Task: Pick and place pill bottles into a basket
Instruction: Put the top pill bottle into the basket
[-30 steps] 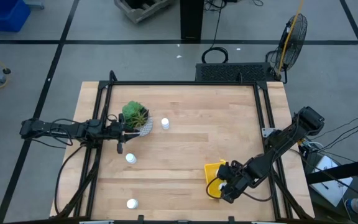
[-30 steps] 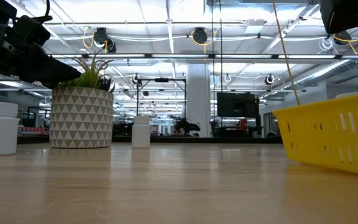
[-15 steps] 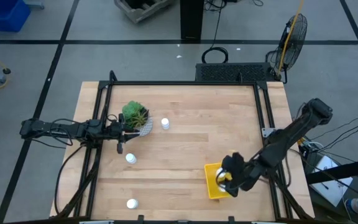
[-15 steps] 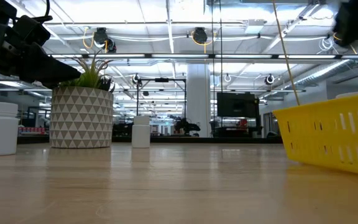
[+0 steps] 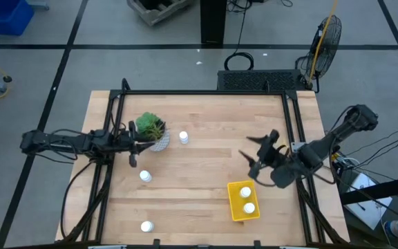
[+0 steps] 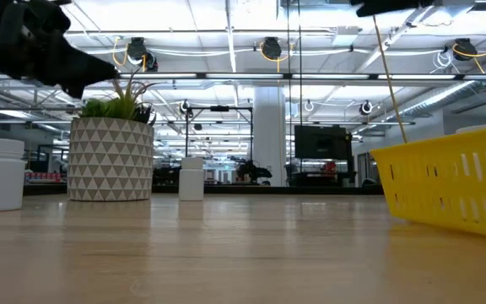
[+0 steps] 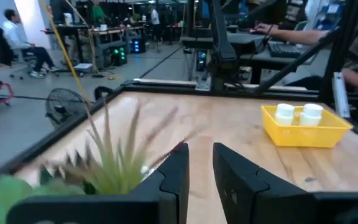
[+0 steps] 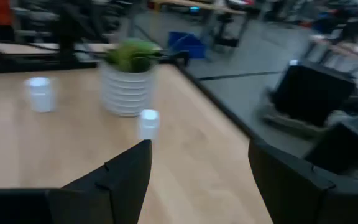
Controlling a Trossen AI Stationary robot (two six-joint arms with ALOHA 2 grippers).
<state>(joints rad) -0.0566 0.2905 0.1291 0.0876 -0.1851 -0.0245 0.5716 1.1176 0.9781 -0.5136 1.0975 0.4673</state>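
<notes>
Inside yellow basket [image 5: 235, 210], two pill bottles [image 5: 246, 193] upright, caps up

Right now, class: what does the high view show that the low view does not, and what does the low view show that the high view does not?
Only the high view shows two pill bottles standing inside the basket, a bottle near the front edge, and the open right gripper hanging above the table. Only the low view shows the triangle pattern on the plant pot and the ceiling lights. Both show the plant, the yellow basket and two loose bottles near the plant.
</notes>
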